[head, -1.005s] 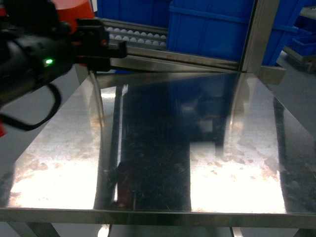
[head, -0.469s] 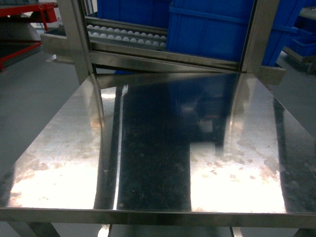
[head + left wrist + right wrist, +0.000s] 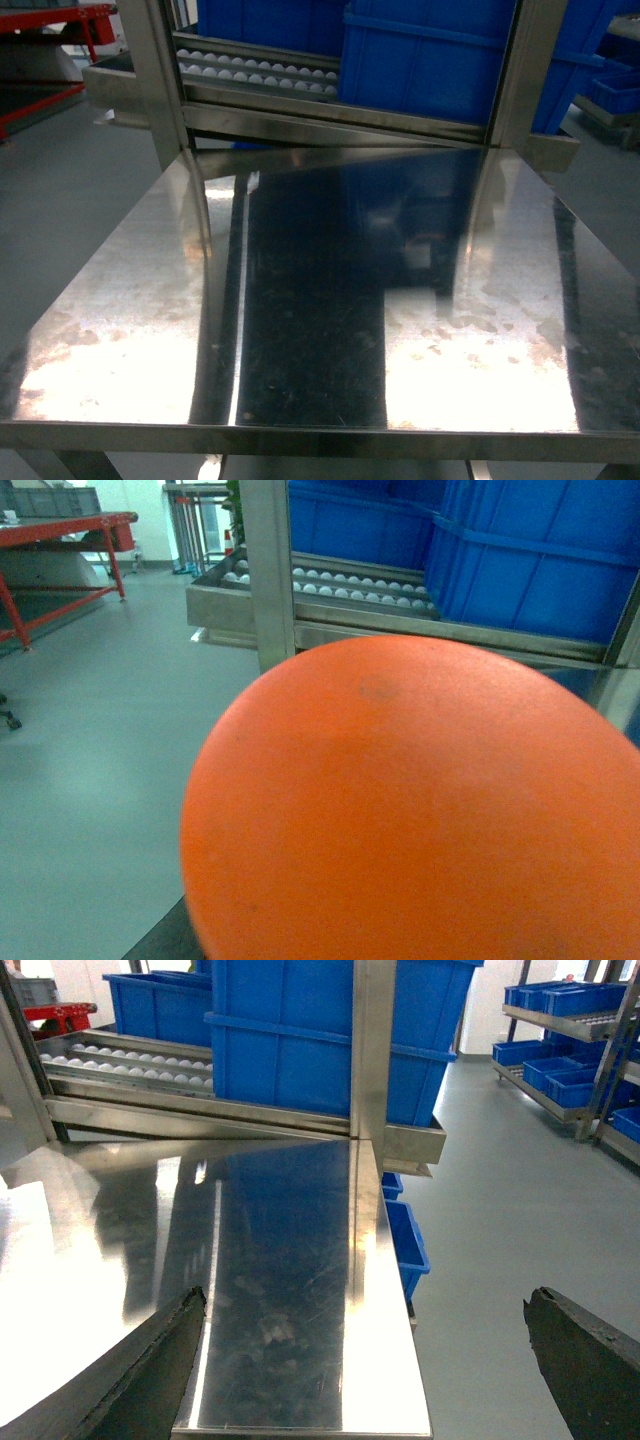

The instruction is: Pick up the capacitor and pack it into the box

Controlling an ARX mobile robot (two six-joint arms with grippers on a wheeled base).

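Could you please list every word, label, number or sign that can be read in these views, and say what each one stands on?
None can be read in any view.
The blue bins show plain sides with no label.
The steel table carries only glare and stains.
The orange surface filling the left wrist view is unmarked.
The right claw, open, bears no writing.

Blue bins (image 3: 440, 60), silvery steel table (image 3: 130, 300), orange dome (image 3: 420, 810).
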